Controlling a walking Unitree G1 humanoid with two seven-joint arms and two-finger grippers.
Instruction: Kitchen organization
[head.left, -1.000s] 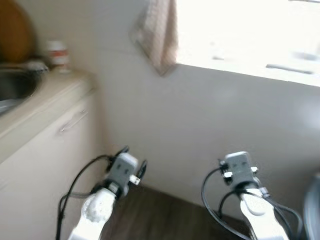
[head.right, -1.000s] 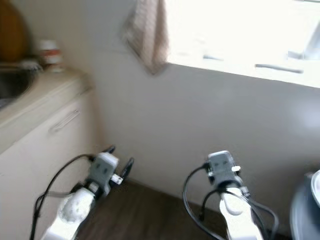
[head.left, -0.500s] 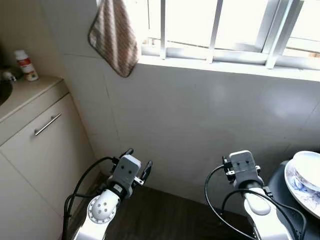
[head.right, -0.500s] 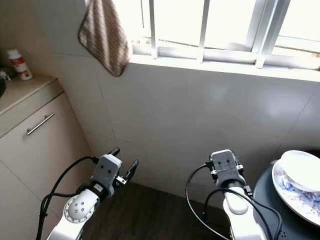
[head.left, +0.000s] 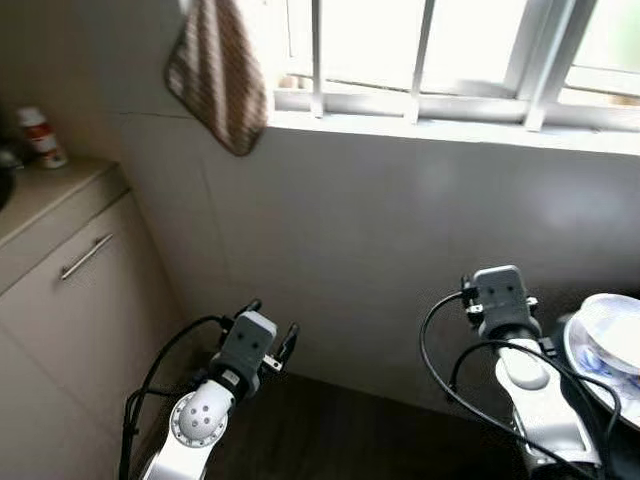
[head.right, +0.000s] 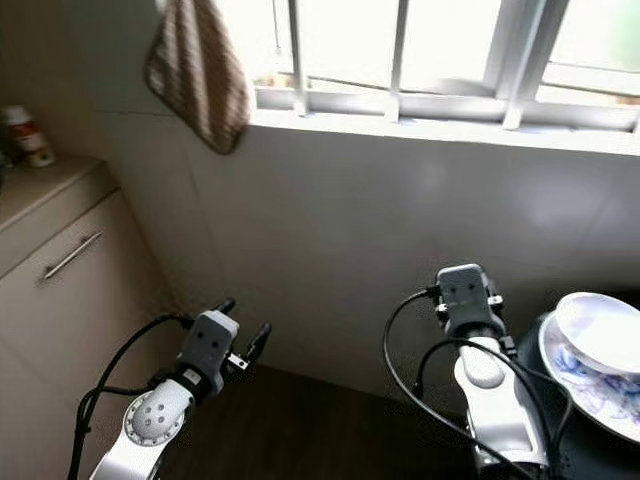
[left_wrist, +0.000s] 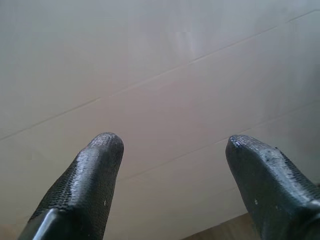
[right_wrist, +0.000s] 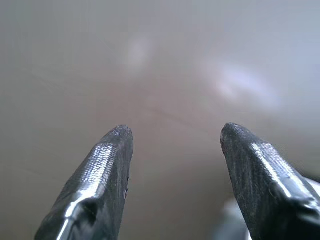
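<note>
I'm looking at a white tiled wall (head.left: 400, 230) under a barred window (head.left: 420, 50), with bright daylight washing out the glass. A brown checked cloth (head.left: 218, 75) hangs at the window's left end, draped down over the top of the wall.

Off to my left there's a beige cabinet (head.left: 80, 290) with a metal bar handle (head.left: 86, 256) on its door, and on the worktop (head.left: 45, 190) above it a small white bottle with a red band (head.left: 40, 138), back near the corner.

On my right, low at the edge of view, a white bowl (head.right: 600, 322) sits on a blue-patterned plate (head.right: 590, 385), and that plate rests on something dark and round that I can't make out properly. The picture is a bit soft there.

Both arms are held low in front of me over a dark wood floor (head.left: 330, 430). The left tool (left_wrist: 170, 165) is released, its two black fingers spread wide with nothing between them, pointing at the tiled wall. The right tool (right_wrist: 172, 160) is released as well, fingers apart and empty, aimed at plain wall; it sits just left of the plate and bowl, not touching them. Black cables loop off both wrists.
</note>
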